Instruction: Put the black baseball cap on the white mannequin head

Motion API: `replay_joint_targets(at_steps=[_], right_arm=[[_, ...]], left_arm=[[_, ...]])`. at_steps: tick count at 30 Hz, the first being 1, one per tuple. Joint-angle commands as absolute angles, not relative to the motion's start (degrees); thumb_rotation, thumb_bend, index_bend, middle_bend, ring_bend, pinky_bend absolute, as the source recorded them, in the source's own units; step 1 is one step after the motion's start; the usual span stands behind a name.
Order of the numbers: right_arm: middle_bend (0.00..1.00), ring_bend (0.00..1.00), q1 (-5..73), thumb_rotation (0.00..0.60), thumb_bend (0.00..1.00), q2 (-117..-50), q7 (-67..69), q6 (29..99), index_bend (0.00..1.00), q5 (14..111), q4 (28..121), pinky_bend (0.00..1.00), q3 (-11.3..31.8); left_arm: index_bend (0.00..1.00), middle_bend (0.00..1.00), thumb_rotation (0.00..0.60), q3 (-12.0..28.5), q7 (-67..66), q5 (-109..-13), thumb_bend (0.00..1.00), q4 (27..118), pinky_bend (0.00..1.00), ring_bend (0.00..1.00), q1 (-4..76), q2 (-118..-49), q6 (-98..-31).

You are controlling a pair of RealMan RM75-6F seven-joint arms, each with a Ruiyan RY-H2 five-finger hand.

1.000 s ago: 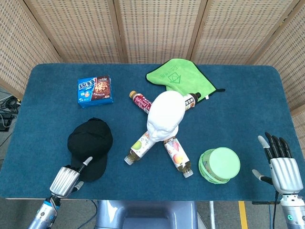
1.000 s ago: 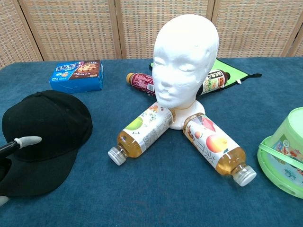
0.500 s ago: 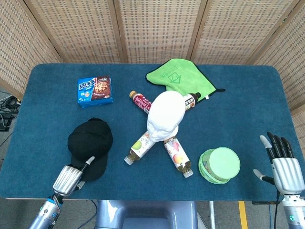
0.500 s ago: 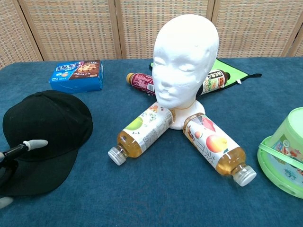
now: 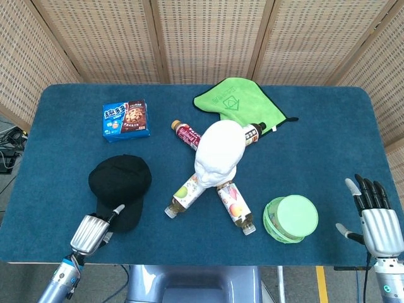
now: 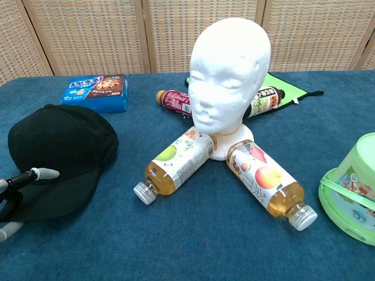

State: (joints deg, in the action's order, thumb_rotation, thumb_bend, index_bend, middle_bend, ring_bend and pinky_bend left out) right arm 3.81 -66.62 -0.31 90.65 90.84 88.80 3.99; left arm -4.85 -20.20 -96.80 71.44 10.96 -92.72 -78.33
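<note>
The black baseball cap lies at the table's front left, crown tipped up a little. My left hand is at its near edge and pinches the brim, thumb on top and a fingertip showing beneath. The white mannequin head stands upright at the table's middle, to the right of the cap, facing the front edge. My right hand hovers at the front right corner, fingers spread and holding nothing; the chest view does not show it.
Several drink bottles fan out around the mannequin's base. A green lidded tub sits front right, a green cloth behind the head, and a blue cookie box at back left.
The cap's brim has come up in my left hand and the crown has slid slightly away and to the right. The right hand stayed where it was.
</note>
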Motion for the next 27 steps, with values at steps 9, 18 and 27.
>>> replay_joint_targets(at_steps=[9, 18, 27], right_arm=[[0.0, 0.0, 3.7, 0.6, 0.03, -66.6, -0.1, 90.9, 0.0, 90.9, 88.8, 0.0, 4.0], [0.0, 0.0, 3.8, 0.6, 0.03, -66.6, -0.3, 90.7, 0.0, 90.7, 88.8, 0.0, 4.1], [0.0, 0.0, 3.7, 0.6, 0.03, -66.4, -0.7, 90.7, 0.0, 90.8, 89.3, 0.0, 4.0]], left_arm=[[0.25, 0.74, 0.6, -3.6, -21.0, -98.6, 0.52, 66.1, 0.7, 0.8, 10.6, -95.0, -83.3], [0.44, 0.75, 0.6, -3.1, -24.4, -99.2, 0.58, 66.2, 0.7, 0.8, 10.7, -94.3, -84.9], [0.8, 0.76, 0.6, -2.7, -29.2, -100.8, 0.71, 65.6, 0.7, 0.81, 11.2, -93.6, -86.4]])
